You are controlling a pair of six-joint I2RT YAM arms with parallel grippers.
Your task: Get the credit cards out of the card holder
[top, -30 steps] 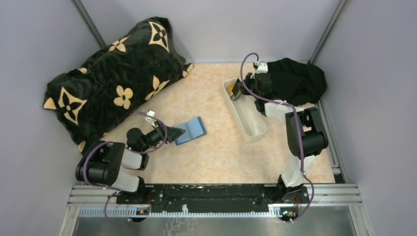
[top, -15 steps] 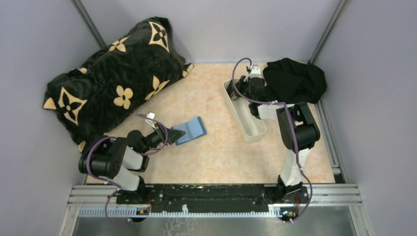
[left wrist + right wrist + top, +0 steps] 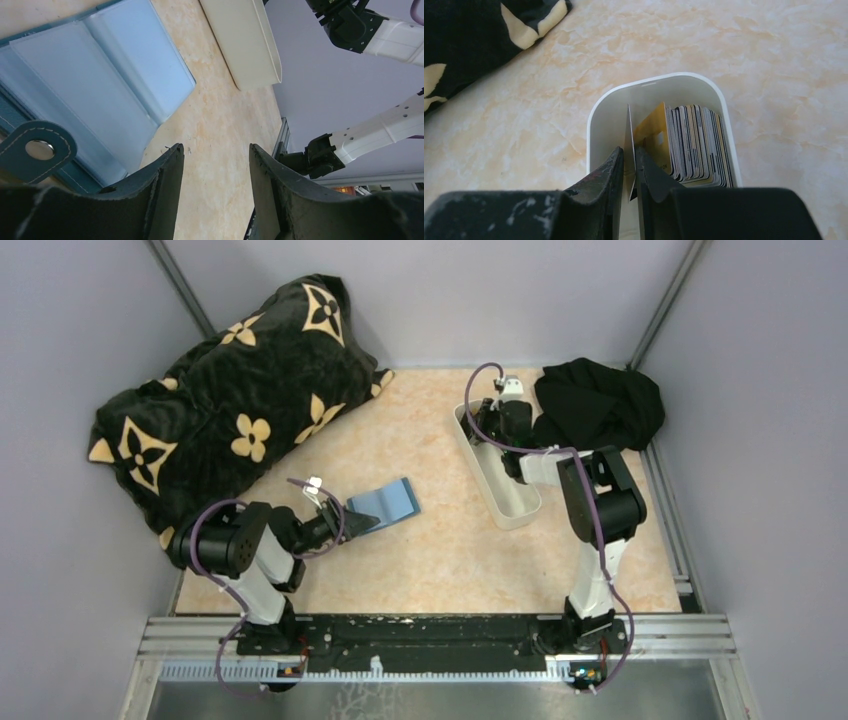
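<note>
Many credit cards (image 3: pixel 694 142) upright inside white tray (image 3: pixel 659 79)

Blue card holder (image 3: pixel 390 502) lies open; credit cards (image 3: pixel 694 142) stand edgewise in tray (image 3: pixel 654 79).

The card holder (image 3: pixel 385 506) lies left of centre; the tray (image 3: pixel 512 495) sits right, cards (image 3: pixel 694 142) stacked in its far end.

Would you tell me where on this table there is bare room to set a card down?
The widest bare patch lies between the holder and the tray, running to the near edge. A smaller one lies between the pillow and the tray's far end. Crowded: the tray's far end, full of cards, with the right claw over it.
</note>
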